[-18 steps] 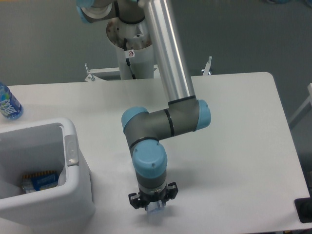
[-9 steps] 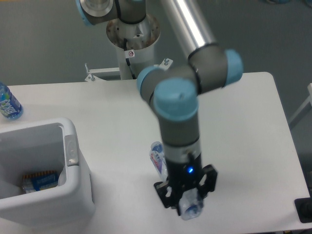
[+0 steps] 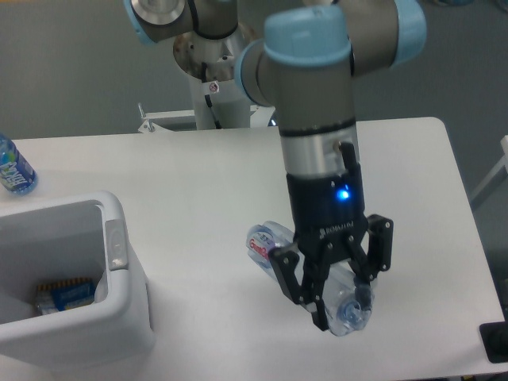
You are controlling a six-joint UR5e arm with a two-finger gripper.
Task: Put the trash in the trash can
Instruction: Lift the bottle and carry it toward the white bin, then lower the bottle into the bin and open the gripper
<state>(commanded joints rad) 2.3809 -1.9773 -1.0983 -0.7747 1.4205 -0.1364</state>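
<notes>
While grey floor surrounds the white counter (image 3: 182, 182), the black pincer (image 3: 340, 300) pinches the crushed clear plastic bottle (image 3: 313, 278) near its front edge.

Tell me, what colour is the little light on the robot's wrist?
Blue; the light glows above the tool in the camera view.

The arm (image 3: 313, 119) comes down from the far side, its grey and blue wrist tilted well off straight down. A blue light glows on the black part. The claw (image 3: 337, 298) hangs near the front, its two black fingers (image 3: 295, 279) squeezed on the bottle (image 3: 270, 242).
</notes>
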